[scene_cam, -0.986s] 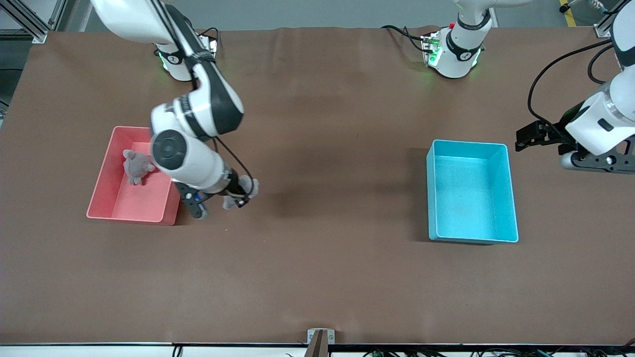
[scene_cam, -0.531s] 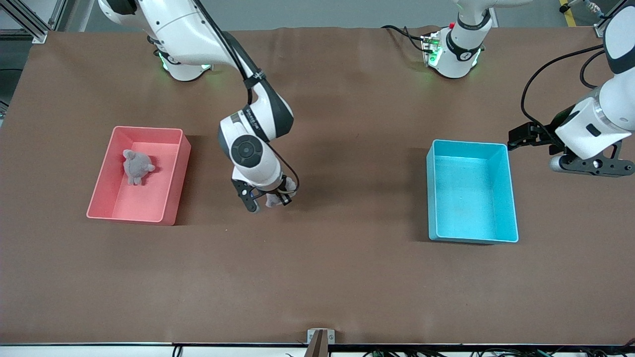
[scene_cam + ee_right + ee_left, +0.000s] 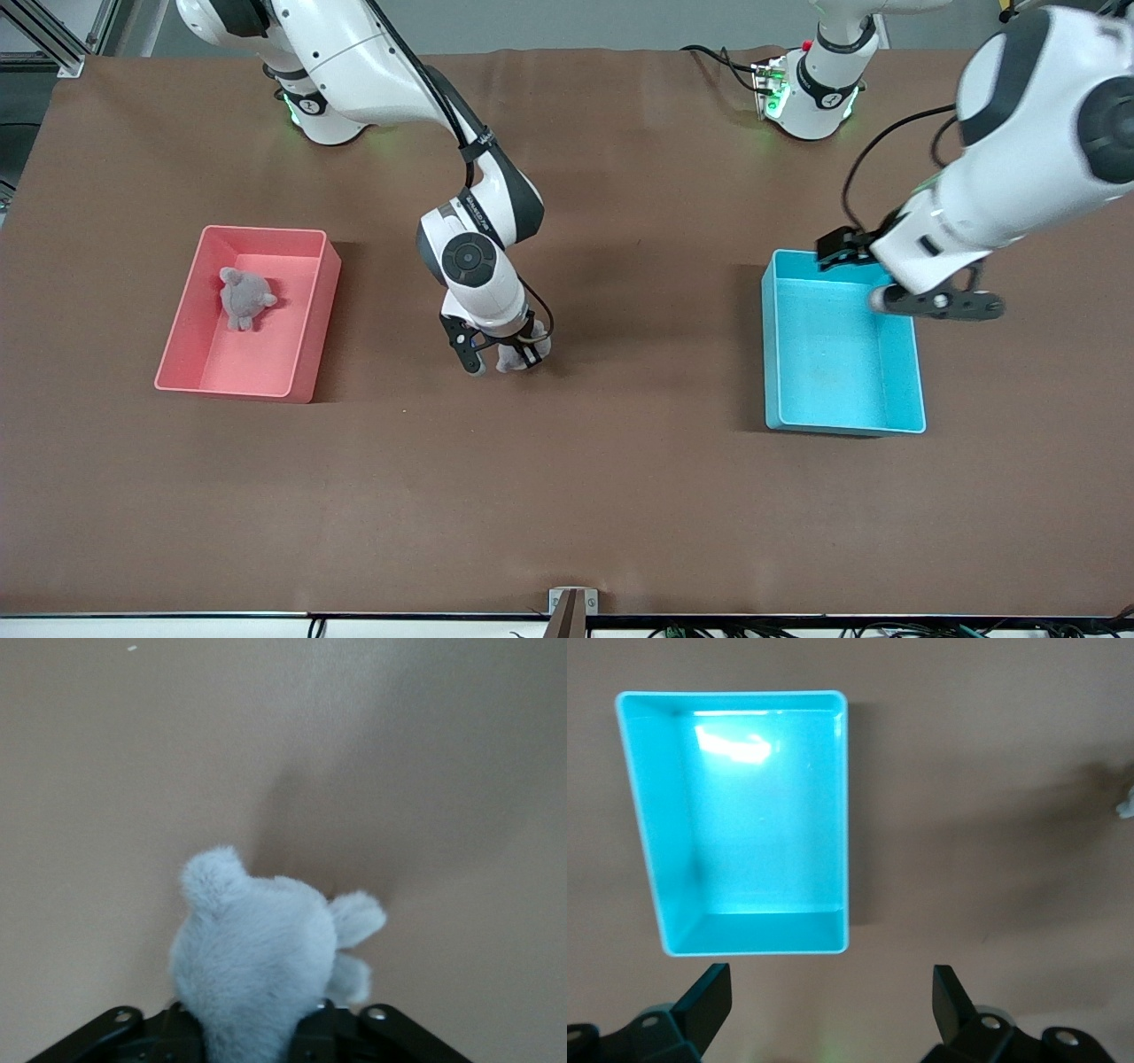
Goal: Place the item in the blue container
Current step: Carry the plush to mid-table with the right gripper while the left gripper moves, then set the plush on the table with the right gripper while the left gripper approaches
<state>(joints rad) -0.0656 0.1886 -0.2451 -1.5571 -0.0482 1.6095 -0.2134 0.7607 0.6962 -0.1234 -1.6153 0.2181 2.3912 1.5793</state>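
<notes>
A small grey plush toy (image 3: pixel 514 356) (image 3: pixel 252 957) is the item. It sits between the fingers of my right gripper (image 3: pixel 501 354) (image 3: pixel 252 1028), which is shut on it low over the middle of the table. I cannot tell whether the toy touches the table. The blue container (image 3: pixel 769 354) (image 3: pixel 847 815) stands empty toward the left arm's end of the table. My left gripper (image 3: pixel 937 304) (image 3: pixel 831 1001) hangs open over the container's wall on the left arm's side, with nothing between its fingers.
A pink bin (image 3: pixel 266 231) stands toward the right arm's end of the table, with a second grey plush toy (image 3: pixel 245 298) lying in it. Brown table surface stretches between the two bins. The arm bases stand along the table's edge farthest from the front camera.
My right gripper has carried the plush toy from beside the pink bin toward the table's middle. The left arm has swung in from outside the blue container to over its wall.
</notes>
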